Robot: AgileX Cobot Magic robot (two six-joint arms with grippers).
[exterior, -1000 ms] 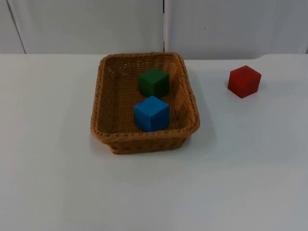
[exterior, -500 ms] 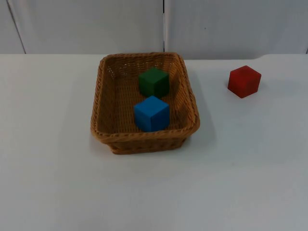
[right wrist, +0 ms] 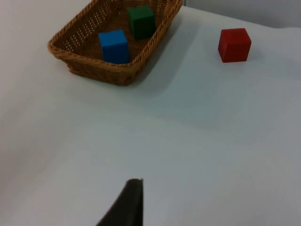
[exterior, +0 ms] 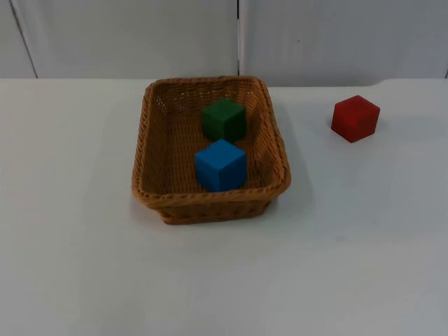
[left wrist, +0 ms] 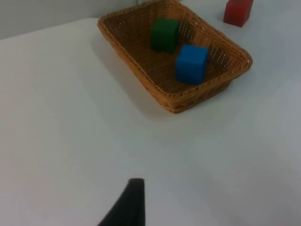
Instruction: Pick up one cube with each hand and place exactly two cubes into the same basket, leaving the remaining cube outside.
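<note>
Brown wicker basket (exterior: 210,199) holds two cubes; the red cube (exterior: 355,118) sits outside.
From the top, the green cube (exterior: 224,120) and blue cube (exterior: 220,165) sit inside the basket on the white table (exterior: 84,245). The left wrist view and the right wrist view each show one black fingertip (left wrist: 127,207), well apart from the basket. I cannot tell how wide either gripper is.

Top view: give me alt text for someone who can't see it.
A brown wicker basket sits on the white table holding two cubes, a green cube toward the far wall and a blue cube nearer the camera. A red cube stands alone on the table to the basket's right.
</note>
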